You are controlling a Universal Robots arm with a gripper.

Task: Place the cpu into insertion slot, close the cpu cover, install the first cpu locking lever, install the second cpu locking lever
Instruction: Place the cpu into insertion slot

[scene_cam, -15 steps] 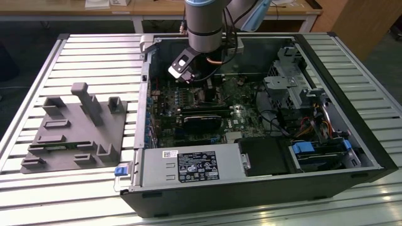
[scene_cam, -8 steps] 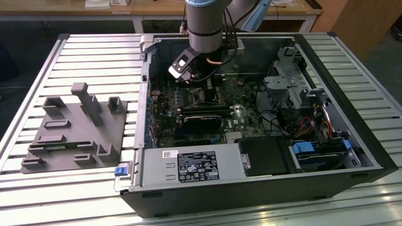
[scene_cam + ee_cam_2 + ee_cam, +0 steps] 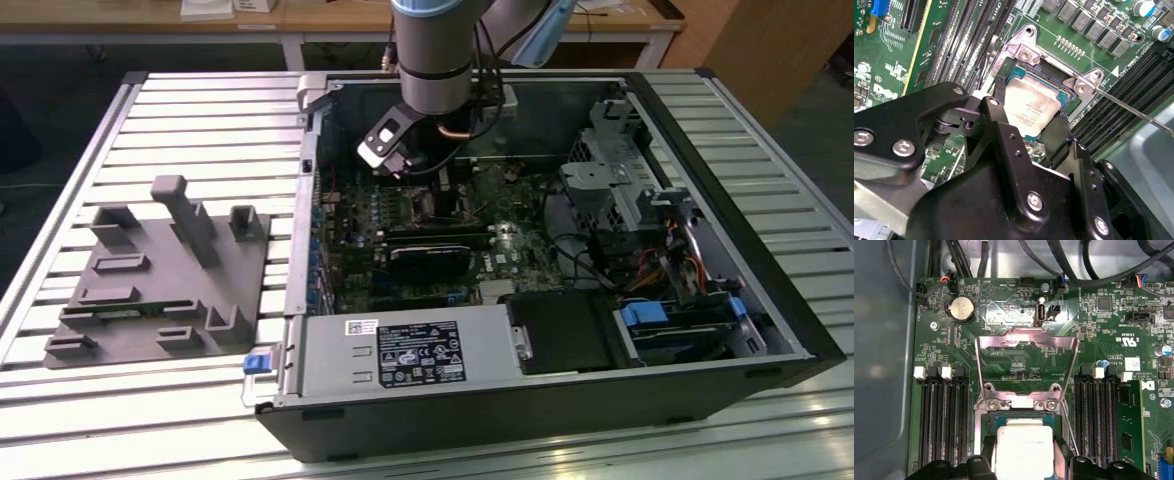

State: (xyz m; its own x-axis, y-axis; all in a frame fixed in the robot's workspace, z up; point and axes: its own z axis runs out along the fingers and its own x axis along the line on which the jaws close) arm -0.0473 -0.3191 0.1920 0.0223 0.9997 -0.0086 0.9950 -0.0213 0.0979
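Observation:
In both wrist views the cpu [image 3: 1026, 100] [image 3: 1024, 440], a pale silvery square chip with a teal edge, sits low over the insertion slot [image 3: 1054, 92]. My gripper [image 3: 1029, 112] [image 3: 1024, 462] is shut on the cpu, and its black fingers [image 3: 999, 100] press against two opposite sides. The cpu cover [image 3: 1026, 340], a thin silvery frame with a window, is flipped open and lies back on the green board beyond the slot. A thin locking lever rod [image 3: 1134, 112] sticks out to one side, unlatched. In the exterior view the gripper [image 3: 407, 172] reaches down into the open case above the slot [image 3: 430, 205].
Long black memory slots [image 3: 944, 420] flank the socket on both sides. A black card with a fan [image 3: 434, 262] lies just in front of the socket. A power supply [image 3: 400, 355], a drive cage [image 3: 614, 175] and cables crowd the case. A grey fixture [image 3: 147, 275] stands on the slatted table.

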